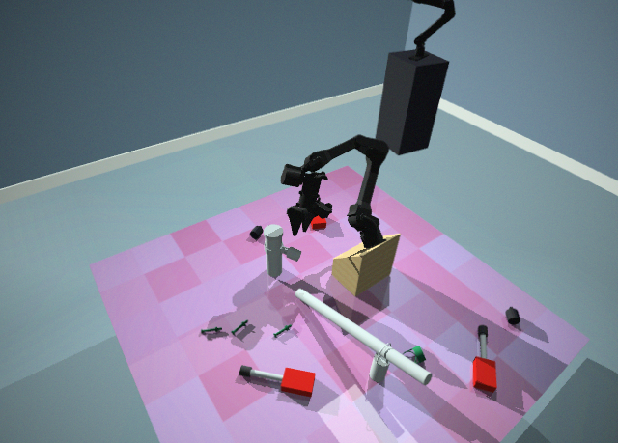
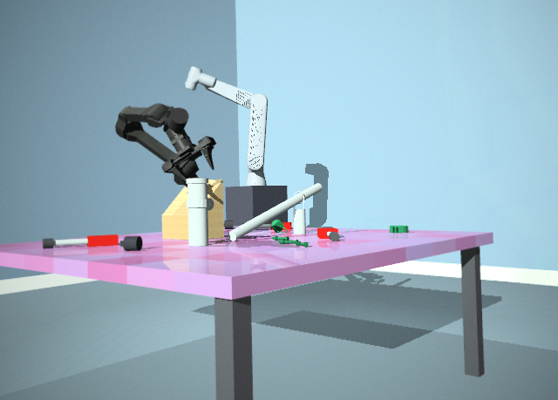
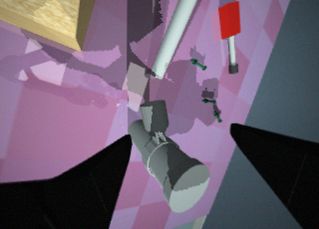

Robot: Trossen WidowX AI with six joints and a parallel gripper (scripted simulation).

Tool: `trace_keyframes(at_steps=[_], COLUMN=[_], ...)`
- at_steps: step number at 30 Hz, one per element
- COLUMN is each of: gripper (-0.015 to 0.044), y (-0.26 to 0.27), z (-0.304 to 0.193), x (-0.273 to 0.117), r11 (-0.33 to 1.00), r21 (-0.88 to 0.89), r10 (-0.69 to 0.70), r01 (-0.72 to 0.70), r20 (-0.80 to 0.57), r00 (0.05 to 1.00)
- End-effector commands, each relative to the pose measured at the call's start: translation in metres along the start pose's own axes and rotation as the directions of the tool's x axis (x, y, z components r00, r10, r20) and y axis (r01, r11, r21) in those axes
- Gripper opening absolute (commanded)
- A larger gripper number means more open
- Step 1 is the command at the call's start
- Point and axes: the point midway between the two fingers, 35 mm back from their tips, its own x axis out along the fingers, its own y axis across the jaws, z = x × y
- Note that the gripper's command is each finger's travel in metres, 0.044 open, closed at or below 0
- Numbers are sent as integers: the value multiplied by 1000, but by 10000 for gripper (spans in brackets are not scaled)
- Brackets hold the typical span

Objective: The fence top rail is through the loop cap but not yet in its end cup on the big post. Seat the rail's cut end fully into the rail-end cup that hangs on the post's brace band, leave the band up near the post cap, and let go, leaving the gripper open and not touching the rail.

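The white top rail (image 1: 344, 322) (image 2: 276, 213) (image 3: 176, 32) slants through the loop cap (image 1: 379, 356) on the short post (image 1: 379, 372) (image 2: 299, 222). Its cut end (image 1: 300, 293) (image 2: 233, 236) (image 3: 159, 74) is low, at or just above the table, apart from the cup. The big post (image 1: 273, 266) (image 2: 198, 227) (image 3: 164, 166) stands upright. Its brace band (image 2: 196, 203) sits a little below the post cap (image 1: 273, 230) (image 3: 189, 189), with the rail-end cup (image 1: 293, 254) (image 2: 210, 203) (image 3: 156, 116) sticking out toward the rail side. My gripper (image 1: 300, 231) (image 2: 200, 177) (image 3: 179, 133) is open and empty, above and near the post top.
A wooden wedge (image 1: 377, 268) (image 3: 45, 15) bears my arm, beside the rail's low end. Green bolts (image 1: 239, 327) (image 3: 209, 101) lie before the post. A red-headed mallet (image 1: 297, 381) (image 3: 229, 20) lies left of the short post, another (image 1: 484, 373) to its right. A green clamp (image 1: 418, 353) lies behind the rail.
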Motion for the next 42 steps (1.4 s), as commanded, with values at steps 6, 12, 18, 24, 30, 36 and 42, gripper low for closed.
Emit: trace_keyframes(at_steps=[6, 12, 18, 24, 30, 36, 42], gripper=[440, 440, 440, 440, 440, 440, 440], y=[25, 29, 28, 27, 27, 27, 27], z=[-1, -1, -2, -3, -3, -3, -3], x=[43, 48, 57, 67, 76, 86, 96], r11=[1000, 1000, 1000, 1000, 1000, 1000, 1000], r21=[-10, -11, -11, -11, -11, -11, -11], r10=[-1, -2, -2, -1, -1, -1, -1], r01=[1, 2, 1, 1, 1, 1, 1], r20=[-1, -3, -3, -3, -4, -4, -4], r00=[1000, 1000, 1000, 1000, 1000, 1000, 1000])
